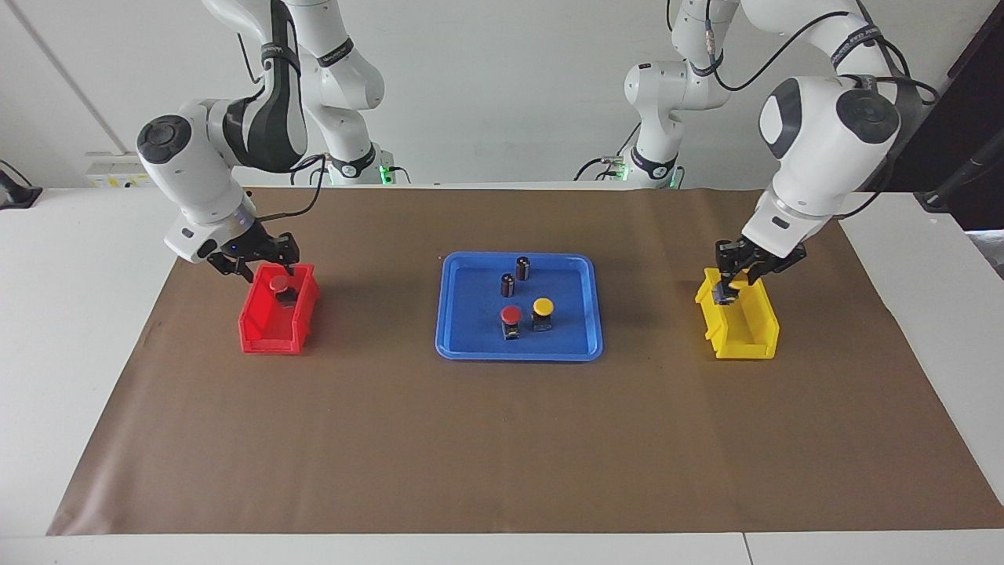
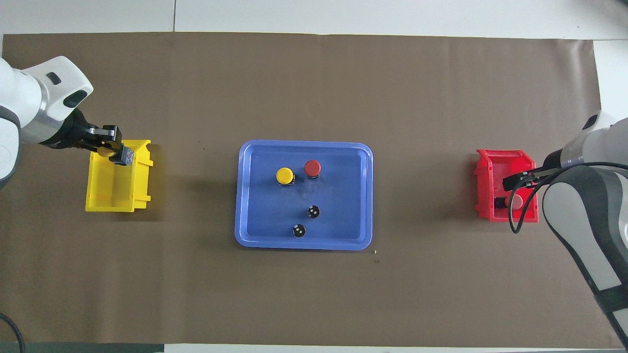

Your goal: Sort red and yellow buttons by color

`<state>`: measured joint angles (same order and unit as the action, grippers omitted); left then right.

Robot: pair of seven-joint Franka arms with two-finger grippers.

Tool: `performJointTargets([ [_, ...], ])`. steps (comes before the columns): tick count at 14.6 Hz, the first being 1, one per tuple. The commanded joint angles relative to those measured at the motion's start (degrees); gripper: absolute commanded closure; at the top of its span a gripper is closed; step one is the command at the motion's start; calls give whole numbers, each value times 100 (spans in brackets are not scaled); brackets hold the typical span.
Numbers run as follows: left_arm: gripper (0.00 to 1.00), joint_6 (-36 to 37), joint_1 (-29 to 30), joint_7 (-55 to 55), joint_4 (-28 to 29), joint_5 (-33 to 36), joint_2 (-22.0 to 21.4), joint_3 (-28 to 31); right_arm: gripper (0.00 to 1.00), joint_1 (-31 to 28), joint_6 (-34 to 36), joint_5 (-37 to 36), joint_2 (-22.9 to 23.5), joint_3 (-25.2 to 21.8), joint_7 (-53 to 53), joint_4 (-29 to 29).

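Note:
A red button [image 1: 511, 315] and a yellow button [image 1: 543, 306] stand side by side in the blue tray [image 1: 519, 355], also in the overhead view as red [image 2: 312, 167] and yellow [image 2: 284, 175]. Another red button [image 1: 279, 284] lies in the red bin [image 1: 267, 333], seen from above [image 2: 515, 201]. My right gripper [image 1: 269, 263] hangs open just above it, over the bin's end nearer the robots. My left gripper [image 1: 728, 289] is shut on a yellow button [image 2: 125, 156], base outward, above the yellow bin [image 1: 753, 333]. The button's yellow cap blends with the bin.
Two dark cylinders with silvery tops [image 1: 522, 267] [image 1: 507, 284] stand in the tray, nearer the robots than the buttons. The tray is mid-table on a brown mat [image 1: 502, 447]. The red bin is toward the right arm's end, the yellow bin [image 2: 113, 196] toward the left arm's end.

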<state>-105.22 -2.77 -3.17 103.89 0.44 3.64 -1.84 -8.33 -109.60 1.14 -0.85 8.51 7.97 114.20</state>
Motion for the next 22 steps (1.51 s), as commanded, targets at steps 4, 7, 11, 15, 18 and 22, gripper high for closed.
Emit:
performJointTargets([
  [4,99,-1483,382,-518,1923,62,-776,-53,22,2595,-835,-70,1189,37,-3542,-1247],
  [7,99,-1992,400,-510,2415,62,-794,-62,23,3292,-861,-228,1946,28,-4565,-2032],
  [11,99,-2372,400,-501,2865,62,-821,-53,26,3496,-1283,-404,2185,28,-4673,-1822],
  [15,80,-2380,391,-501,2953,62,-847,-62,27,3487,-1810,-413,2220,28,-4673,-1550],
  [18,37,-2380,400,-492,2874,62,-795,-62,27,3496,-1916,-422,2299,28,-4682,-1532],
  [22,34,-2267,400,-518,2384,62,-602,-62,30,3487,-2118,-492,2317,28,-4673,-1374],
])
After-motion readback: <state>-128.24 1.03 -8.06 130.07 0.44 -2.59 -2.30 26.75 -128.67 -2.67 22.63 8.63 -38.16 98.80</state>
